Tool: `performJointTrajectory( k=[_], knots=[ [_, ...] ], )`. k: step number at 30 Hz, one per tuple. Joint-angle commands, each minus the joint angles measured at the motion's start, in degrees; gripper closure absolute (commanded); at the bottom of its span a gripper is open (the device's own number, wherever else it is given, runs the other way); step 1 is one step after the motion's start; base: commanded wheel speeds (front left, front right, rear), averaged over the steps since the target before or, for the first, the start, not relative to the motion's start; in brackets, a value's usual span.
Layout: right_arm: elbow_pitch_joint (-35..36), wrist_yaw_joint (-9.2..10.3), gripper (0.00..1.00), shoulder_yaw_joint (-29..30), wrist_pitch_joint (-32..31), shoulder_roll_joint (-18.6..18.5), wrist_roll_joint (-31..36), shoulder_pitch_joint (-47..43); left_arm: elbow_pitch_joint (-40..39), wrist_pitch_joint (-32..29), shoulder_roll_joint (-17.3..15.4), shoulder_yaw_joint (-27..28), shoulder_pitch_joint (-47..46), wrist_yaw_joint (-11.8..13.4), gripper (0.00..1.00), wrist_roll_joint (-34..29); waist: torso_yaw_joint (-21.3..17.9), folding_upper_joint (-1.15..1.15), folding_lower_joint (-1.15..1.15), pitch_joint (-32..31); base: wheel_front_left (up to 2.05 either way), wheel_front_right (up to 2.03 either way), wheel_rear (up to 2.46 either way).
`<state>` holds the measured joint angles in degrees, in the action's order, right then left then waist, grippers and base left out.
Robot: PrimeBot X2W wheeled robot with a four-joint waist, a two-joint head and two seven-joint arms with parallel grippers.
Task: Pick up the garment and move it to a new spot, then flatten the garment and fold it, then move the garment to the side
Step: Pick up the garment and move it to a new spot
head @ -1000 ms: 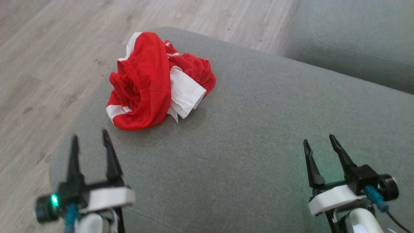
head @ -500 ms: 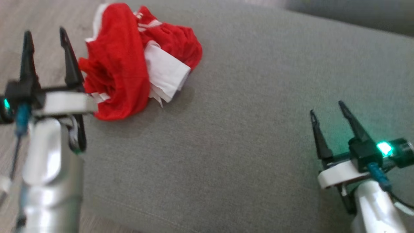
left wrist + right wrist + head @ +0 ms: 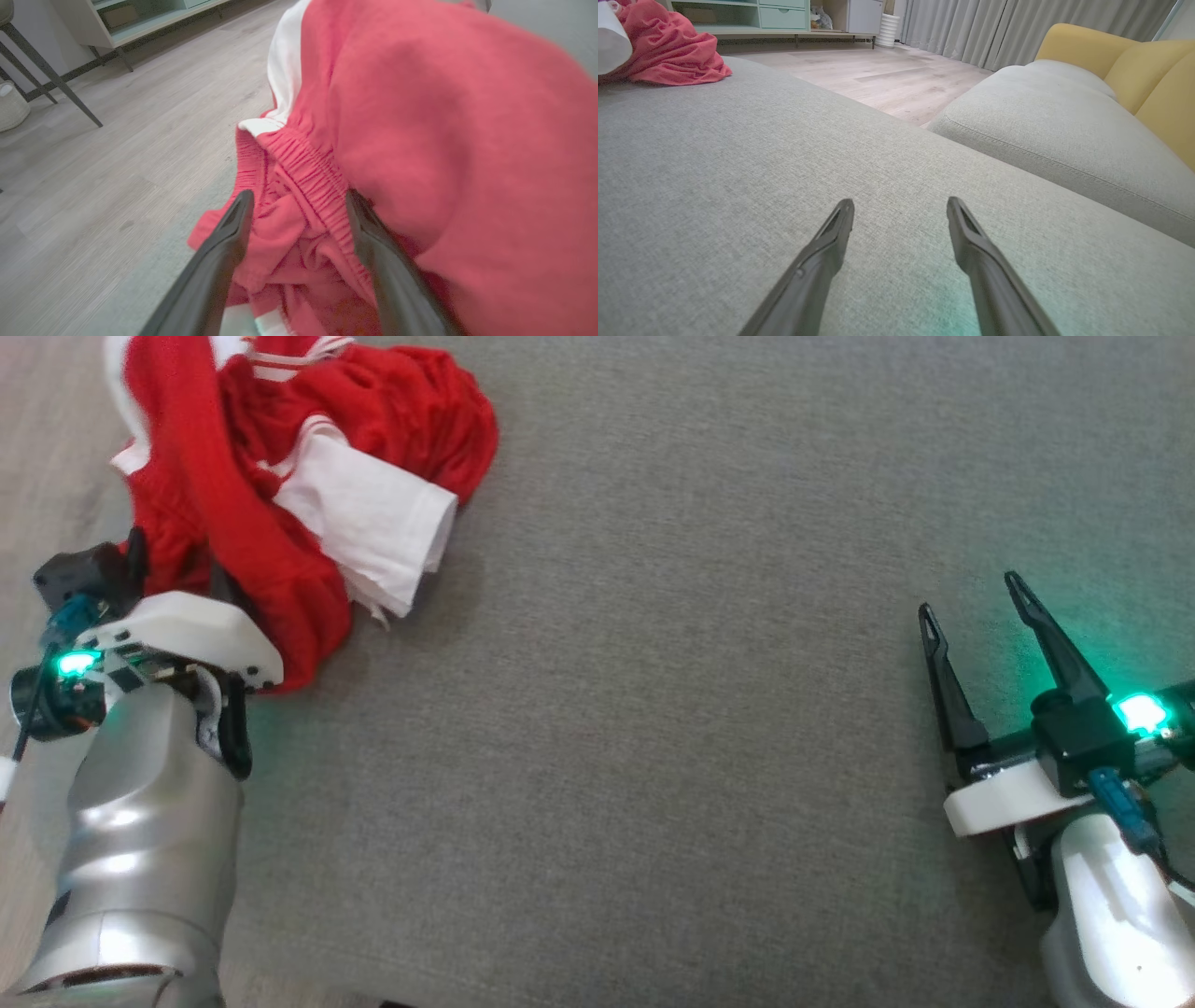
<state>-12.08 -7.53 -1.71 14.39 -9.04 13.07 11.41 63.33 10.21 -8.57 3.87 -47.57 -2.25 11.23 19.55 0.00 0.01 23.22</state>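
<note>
Left tool (image 3: 298, 196), jaws apart, astride the red garment (image 3: 444, 140)

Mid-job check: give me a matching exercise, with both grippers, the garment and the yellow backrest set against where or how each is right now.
1. left gripper
2. right gripper
3. garment
4. yellow backrest

A. open over the bare grey cushion
B. crumpled heap near the cushion's edge
C. open, fingers either side of the elastic waistband
D. behind the neighbouring grey cushion

Pairs: 1-C, 2-A, 3-B, 4-D
</note>
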Motion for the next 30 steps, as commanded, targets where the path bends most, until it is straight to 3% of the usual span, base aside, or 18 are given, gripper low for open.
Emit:
performJointTrajectory(
  k=[1,2,3,6,14,18,21,26,27,28,30],
  knots=[
    [1.81,0.04,0.0,-1.16,0.61,-0.21,-0.27,1.37,-0.77,2.27,-2.82,1.65,-2.38,-0.52,0.42,0.51,-0.89,0.0,-0.01,0.82,0.0,0.0,0.0],
    [1.76,0.04,0.0,-1.07,0.61,-0.13,-0.35,1.44,-0.92,3.31,-2.95,1.58,-2.64,-0.81,0.76,0.49,-1.07,0.0,-0.01,0.86,0.0,0.0,0.0],
    [1.66,0.04,0.0,-1.03,0.61,0.0,-0.46,1.49,-1.43,4.05,-3.13,1.67,-2.8,-0.97,1.0,0.51,-1.27,0.0,-0.01,0.8,0.0,0.0,0.0],
    [1.44,0.04,0.0,-0.87,0.61,0.43,-0.73,1.51,-3.43,4.66,-3.63,1.74,-2.92,-1.44,1.0,0.35,-1.66,0.0,-0.01,0.36,0.0,0.0,0.0],
    [0.66,0.04,0.0,-0.87,0.61,3.24,-2.05,1.64,-25.73,4.77,-6.01,4.27,1.08,-1.25,1.0,-2.94,-4.68,0.0,-0.01,-5.31,0.0,0.0,0.0],
    [0.23,0.04,0.0,-0.93,0.61,4.99,-3.07,1.14,-32.57,4.77,-7.84,4.82,1.88,-1.48,1.0,-4.66,-7.54,0.0,-0.01,-9.21,0.0,0.0,0.0],
    [-0.26,0.04,0.0,-0.63,0.61,5.75,-3.92,-0.24,-33.17,4.78,-9.35,4.82,2.39,-1.45,1.0,-5.66,-9.17,0.0,-0.01,-11.77,0.0,0.0,0.0],
    [-0.45,0.04,0.0,0.08,0.61,6.09,-4.42,-1.79,-27.72,3.01,-10.96,5.5,2.6,0.26,1.0,-6.03,-10.62,0.0,-0.01,-12.62,0.0,0.0,0.0],
    [-0.3,0.04,0.0,0.32,0.61,6.11,-4.41,-1.92,-26.47,2.2,-11.05,5.68,2.69,0.79,0.94,-5.99,-10.72,0.0,-0.01,-12.28,0.0,0.0,0.0],
    [-0.12,0.04,0.0,0.59,0.61,6.12,-4.37,-2.01,-25.09,1.15,-11.0,5.9,2.76,1.27,0.0,-5.79,-10.73,0.0,-0.01,-11.75,0.0,0.0,0.0],
    [0.14,0.04,0.0,1.0,0.61,6.13,-4.02,-1.98,-22.17,-0.99,-10.58,6.5,2.75,2.06,0.0,-4.99,-10.6,0.0,-0.01,-10.25,0.0,0.0,0.0]
  ],
)
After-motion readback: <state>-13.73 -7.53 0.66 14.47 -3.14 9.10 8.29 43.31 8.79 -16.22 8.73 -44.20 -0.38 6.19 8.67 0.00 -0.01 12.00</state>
